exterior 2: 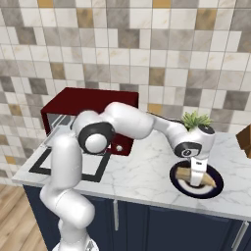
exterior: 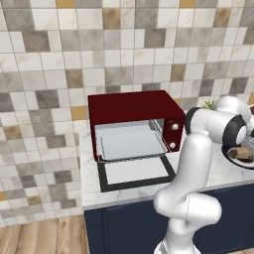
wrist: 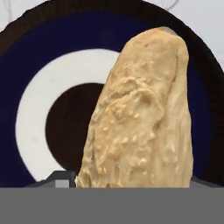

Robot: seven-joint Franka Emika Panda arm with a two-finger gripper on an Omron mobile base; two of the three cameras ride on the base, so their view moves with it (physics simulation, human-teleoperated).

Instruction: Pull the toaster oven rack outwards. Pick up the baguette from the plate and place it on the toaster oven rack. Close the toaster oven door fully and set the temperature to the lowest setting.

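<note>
The tan baguette (wrist: pixel 144 118) lies on the round dark blue plate (wrist: pixel 57 52) at the right of the counter. My gripper (exterior 2: pixel 197 180) reaches straight down onto it, its two fingertips (wrist: pixel 61 180) pressed against the sides of the loaf near its middle. The baguette (exterior 2: pixel 185 174) still rests on the plate (exterior 2: pixel 213 188). To the left stands the dark red toaster oven (exterior: pixel 134 106), its black-framed door (exterior: pixel 136 171) folded down flat on the counter. The pale grey rack (exterior: pixel 133 143) sticks out over the door. Two silver knobs (exterior: pixel 174 126) sit on the oven's right side.
A potted green plant (exterior 2: pixel 195 120) stands behind the plate and a brown object (exterior 2: pixel 245 139) sits at the far right. My arm stretches across the counter between oven and plate. The counter's front edge (exterior 2: pixel 147 201) runs just before the plate.
</note>
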